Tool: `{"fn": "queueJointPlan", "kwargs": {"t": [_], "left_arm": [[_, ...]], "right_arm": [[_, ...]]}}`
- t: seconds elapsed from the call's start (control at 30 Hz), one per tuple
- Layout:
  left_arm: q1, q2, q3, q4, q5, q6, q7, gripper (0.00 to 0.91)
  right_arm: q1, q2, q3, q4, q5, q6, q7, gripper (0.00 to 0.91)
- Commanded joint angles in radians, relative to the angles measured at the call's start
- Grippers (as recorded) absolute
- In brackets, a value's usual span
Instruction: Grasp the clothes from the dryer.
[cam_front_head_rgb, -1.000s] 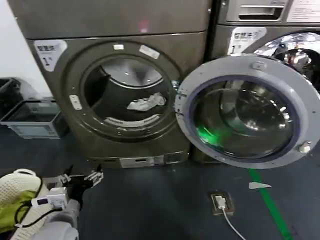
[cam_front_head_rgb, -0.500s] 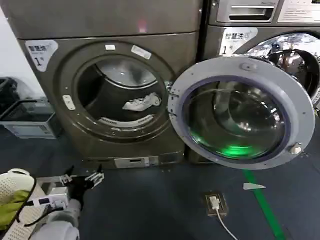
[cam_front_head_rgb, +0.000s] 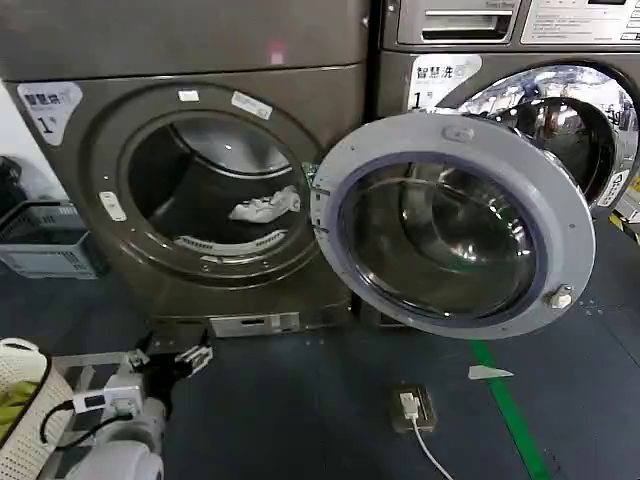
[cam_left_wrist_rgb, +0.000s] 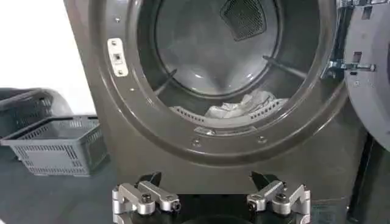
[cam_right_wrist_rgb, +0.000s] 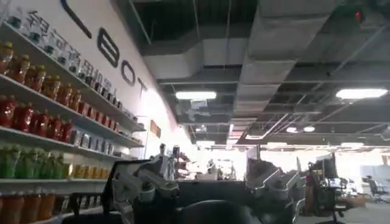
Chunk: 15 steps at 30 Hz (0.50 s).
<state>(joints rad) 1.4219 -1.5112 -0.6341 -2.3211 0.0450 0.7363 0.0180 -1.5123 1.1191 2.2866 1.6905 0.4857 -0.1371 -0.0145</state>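
head view: "1" sticker (cam_front_head_rgb: 47, 105) on dryer (cam_front_head_rgb: 200, 60)

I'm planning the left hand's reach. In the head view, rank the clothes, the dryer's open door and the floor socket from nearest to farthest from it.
From the left hand, open and low before the dryer:
1. The clothes, above it in the drum.
2. The floor socket, to the right on the floor.
3. The open door, farther right and up.

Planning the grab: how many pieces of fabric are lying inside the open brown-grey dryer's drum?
1. A small whitish piece of fabric lies near the front lip of the brown-grey dryer drum; more could be hidden below the rim.
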Motion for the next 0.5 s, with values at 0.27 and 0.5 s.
{"fn": "queueJointPlan", "kwargs": {"t": [0.27, 0.5], "left_arm": [[0.000, 0.001, 0.002, 0.002, 0.003, 0.049, 0.006, 0.907], [0.001, -0.003, 0.002, 0.004, 0.003, 0.049, 0.008, 0.907]], "right_arm": [[0.000, 0.007, 0.000, 0.006, 0.068, 0.046, 0.007, 0.907], [0.000, 0.011, -0.003, 0.004, 0.070, 0.048, 0.003, 0.907]]}}
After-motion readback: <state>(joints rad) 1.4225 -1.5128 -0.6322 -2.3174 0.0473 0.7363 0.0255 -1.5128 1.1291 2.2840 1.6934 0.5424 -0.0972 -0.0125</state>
